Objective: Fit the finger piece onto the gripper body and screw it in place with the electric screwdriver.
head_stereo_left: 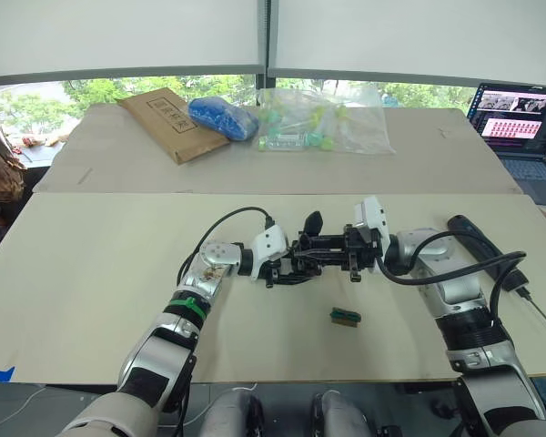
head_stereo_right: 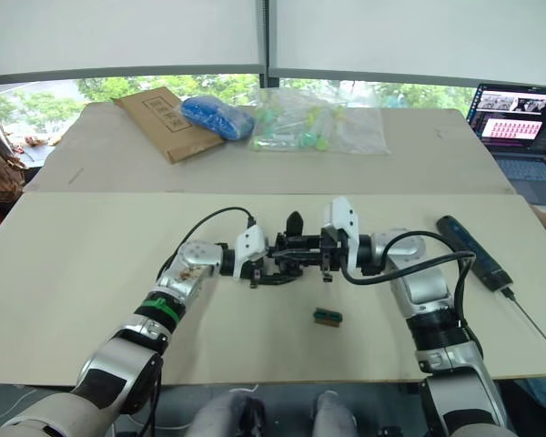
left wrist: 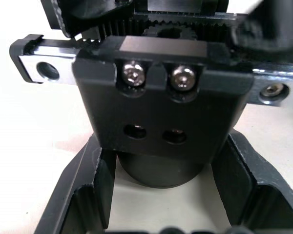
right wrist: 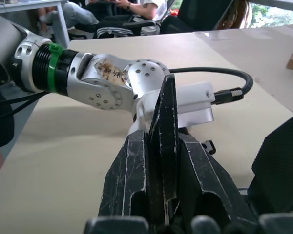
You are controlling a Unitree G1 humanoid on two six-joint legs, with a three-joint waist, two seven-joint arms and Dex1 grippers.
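The gripper body [head_stereo_left: 320, 248] is held just above the table's middle, its one upright pointed finger [head_stereo_left: 313, 222] sticking up. My left gripper [head_stereo_left: 288, 266] is shut on it from the left. In the left wrist view its fingers [left wrist: 83, 195] flank the round base [left wrist: 158, 170] under a block with two screws. My right gripper [head_stereo_left: 354, 249] meets the body from the right and is shut on the finger piece [right wrist: 167, 141], a thin black wedge standing between its fingers. The electric screwdriver [head_stereo_left: 488, 248] lies on the table at the right, behind my right arm.
A small green block [head_stereo_left: 345, 316] lies in front of the grippers. On the rear table are a cardboard envelope [head_stereo_left: 168, 123], a blue bag [head_stereo_left: 223, 118] and a clear bag of parts [head_stereo_left: 323, 127]. A laptop [head_stereo_left: 519, 123] stands far right. People sit beyond the table [right wrist: 136, 9].
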